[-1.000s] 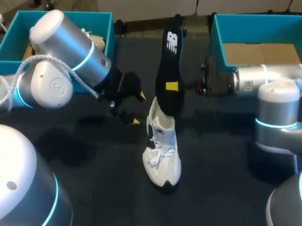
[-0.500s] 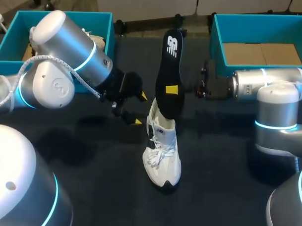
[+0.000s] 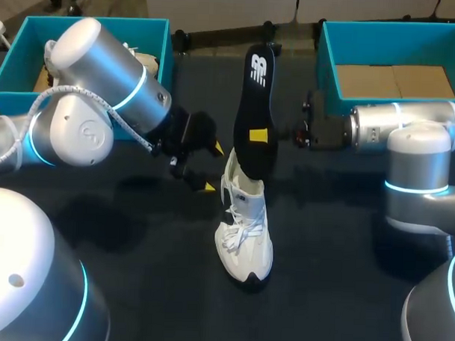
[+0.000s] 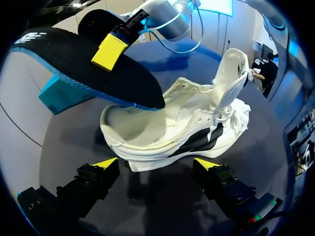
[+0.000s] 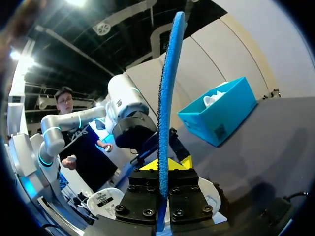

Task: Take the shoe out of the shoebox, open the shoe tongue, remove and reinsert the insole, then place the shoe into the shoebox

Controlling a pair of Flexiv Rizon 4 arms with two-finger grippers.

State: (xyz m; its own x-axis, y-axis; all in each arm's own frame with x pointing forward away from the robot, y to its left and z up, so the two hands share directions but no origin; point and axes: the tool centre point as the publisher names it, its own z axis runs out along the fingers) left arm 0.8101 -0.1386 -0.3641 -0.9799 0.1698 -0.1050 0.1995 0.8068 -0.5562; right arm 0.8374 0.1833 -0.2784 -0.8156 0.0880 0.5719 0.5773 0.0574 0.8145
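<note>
A white shoe [image 3: 245, 235] lies on the dark table, toe toward the front edge, its tongue pulled open. The black insole [image 3: 256, 112] with a blue underside stands up from the shoe's heel opening, its lower end at the opening. My right gripper [image 3: 260, 133] is shut on the insole at mid-length. In the right wrist view the insole's blue edge [image 5: 166, 108] rises from between the closed fingers [image 5: 162, 164]. My left gripper [image 3: 210, 167] hangs open just left of the shoe's heel. In the left wrist view the shoe [image 4: 182, 132] lies ahead of the open fingers [image 4: 155, 163], untouched.
A teal shoebox [image 3: 83, 25] at the back left holds another pale shoe. A second teal box [image 3: 329, 47] with a cardboard floor stands at the back right, behind my right arm.
My left gripper has crept slightly right and down toward the shoe's heel. The right gripper and insole have shifted slightly down toward the shoe; the shoe holds still.
</note>
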